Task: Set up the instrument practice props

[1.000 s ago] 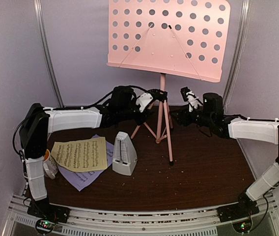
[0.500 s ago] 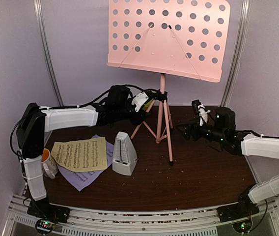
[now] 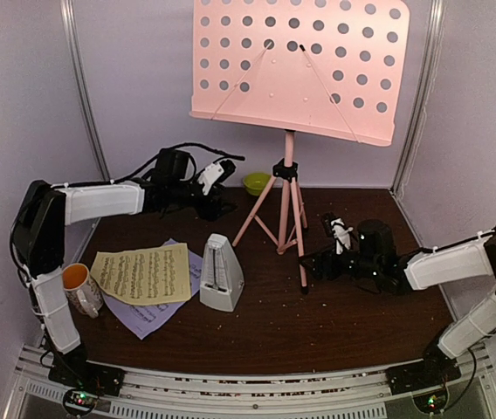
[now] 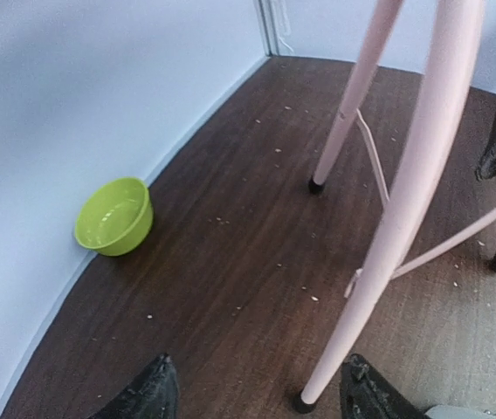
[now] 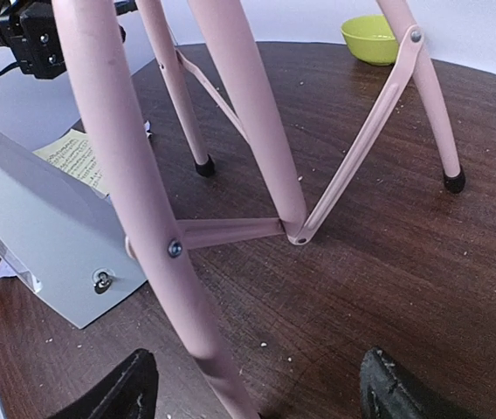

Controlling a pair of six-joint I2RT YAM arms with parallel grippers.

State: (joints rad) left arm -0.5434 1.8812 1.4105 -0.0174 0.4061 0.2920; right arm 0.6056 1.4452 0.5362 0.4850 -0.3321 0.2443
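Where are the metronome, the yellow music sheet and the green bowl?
metronome (image 3: 221,271): top external view, middle of its front face.
yellow music sheet (image 3: 143,273): top external view, centre of the page.
green bowl (image 4: 108,220): left wrist view, its inner wall.

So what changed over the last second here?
Both arms backed off the pink music stand. The left pincer opened and swung left, uncovering the lime-green bowl. The right pincer opened and drew back toward the near right. Neither grips anything now. The stand, metronome, yellow sheet, lavender sheet and mug stayed put.
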